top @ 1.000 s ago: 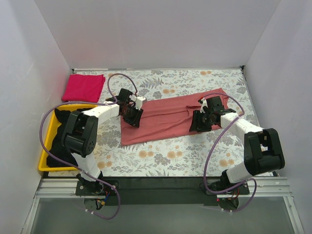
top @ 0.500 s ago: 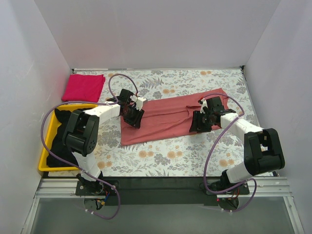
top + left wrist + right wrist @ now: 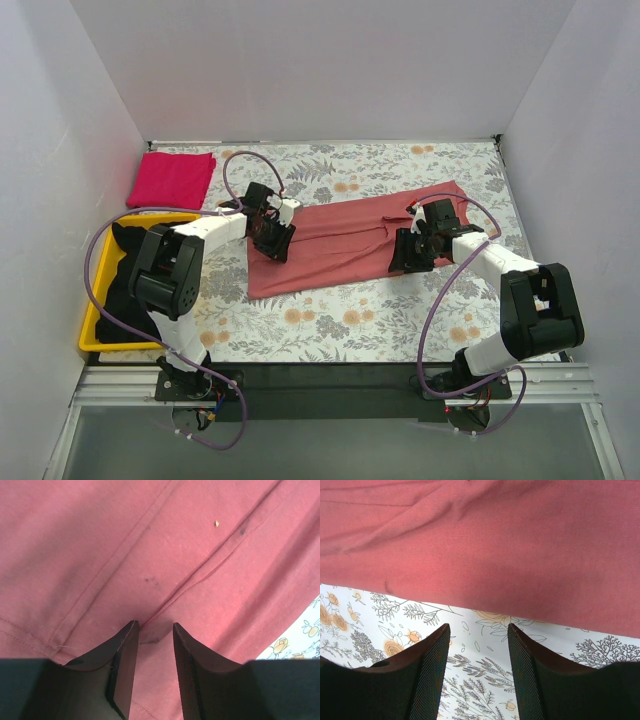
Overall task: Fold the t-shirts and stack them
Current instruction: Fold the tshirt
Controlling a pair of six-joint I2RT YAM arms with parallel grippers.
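A dusty salmon-red t-shirt [image 3: 350,240], folded into a long band, lies slanted across the middle of the floral tablecloth. My left gripper [image 3: 274,243] sits low over the band's left part. In the left wrist view it [image 3: 154,626] is open, its fingertips [image 3: 131,630] down at the cloth and a small pucker at a seam between them. My right gripper [image 3: 404,252] hovers at the band's near edge on the right. In the right wrist view it [image 3: 477,628] is open over bare tablecloth, the shirt's edge [image 3: 485,555] just beyond. A folded magenta-pink t-shirt [image 3: 172,178] lies at the far left.
A yellow bin [image 3: 90,335] at the left edge holds black t-shirts [image 3: 125,275]. White walls close in the table on three sides. The arms' bases stand on the dark rail at the near edge.
My left gripper has come down slightly over the salmon shirt. The right gripper and the shirts look unchanged.
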